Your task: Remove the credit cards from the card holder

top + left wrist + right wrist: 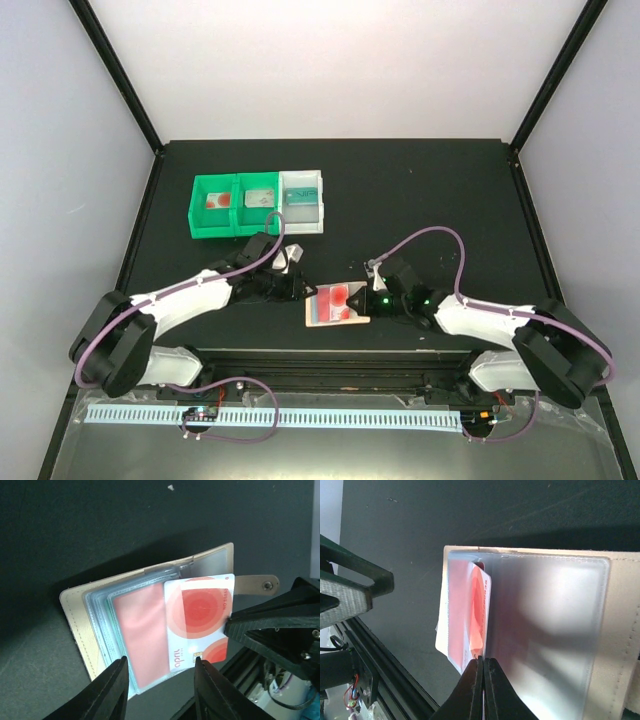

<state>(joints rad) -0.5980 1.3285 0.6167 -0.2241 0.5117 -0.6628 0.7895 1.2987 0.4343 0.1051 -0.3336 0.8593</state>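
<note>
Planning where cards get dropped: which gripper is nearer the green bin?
Left. The left gripper sits just in front of the green bin; the right gripper is farther right, at the wallet's right edge.

One wallet (322, 316); five cards (200, 615) visible: two in wallet, three in bins (215, 224); three bins; two end effectors (160, 667).

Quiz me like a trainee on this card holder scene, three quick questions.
1. True or false: the right hand is closed at the edge of the card holder.
2. Which colours show on the card sticking out? A teal, B red and white, C grey.
3. Fill in: the left hand has its fingers ___ near the card.
Key: 1 true; 2 B; 3 open.
</note>
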